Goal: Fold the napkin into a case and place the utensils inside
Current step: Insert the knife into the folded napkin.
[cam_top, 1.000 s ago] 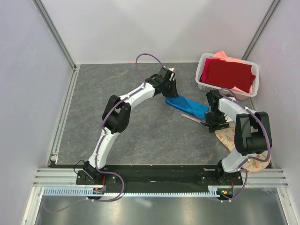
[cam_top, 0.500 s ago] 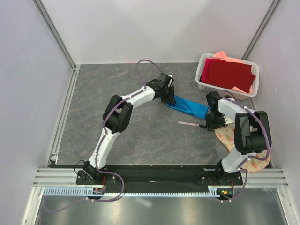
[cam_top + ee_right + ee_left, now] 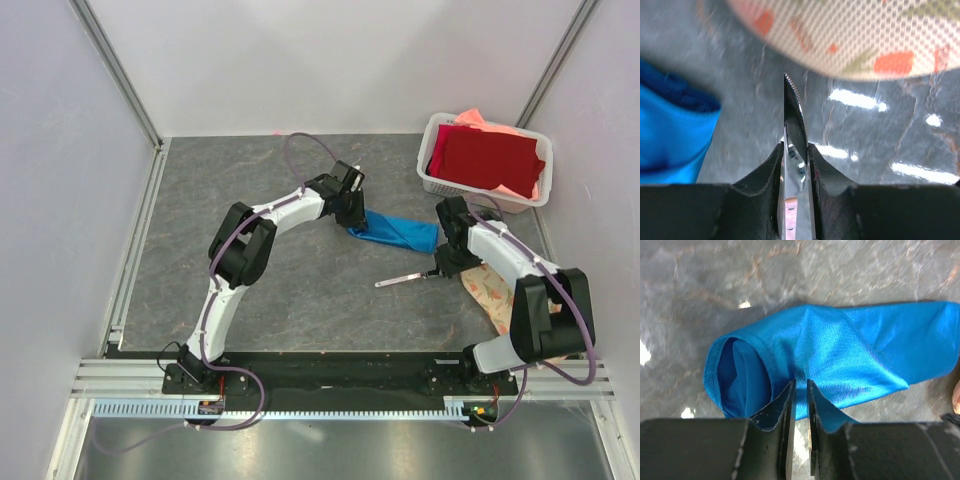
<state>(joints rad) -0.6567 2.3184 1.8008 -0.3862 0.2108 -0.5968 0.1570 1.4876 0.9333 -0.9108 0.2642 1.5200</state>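
Top view: the blue case (image 3: pixel 398 231) lies mid-table, its long axis running 10 to 4 o'clock. The left gripper (image 3: pixel 349 212) sits at its 10 o'clock end. The right gripper (image 3: pixel 437 270), near the 4 o'clock end, carries a utensil (image 3: pixel 405 279) that points toward 8 o'clock.

Left wrist view: the fingers pinch the case's (image 3: pixel 850 345) near edge; its mouth gapes toward 9 o'clock.

Right wrist view: the fingers clamp the utensil's (image 3: pixel 794 107) serrated blade, with the case (image 3: pixel 670 135) at 9 o'clock and the floral mat (image 3: pixel 865 35) at 1 o'clock. The tip probably needs bringing round to that mouth.
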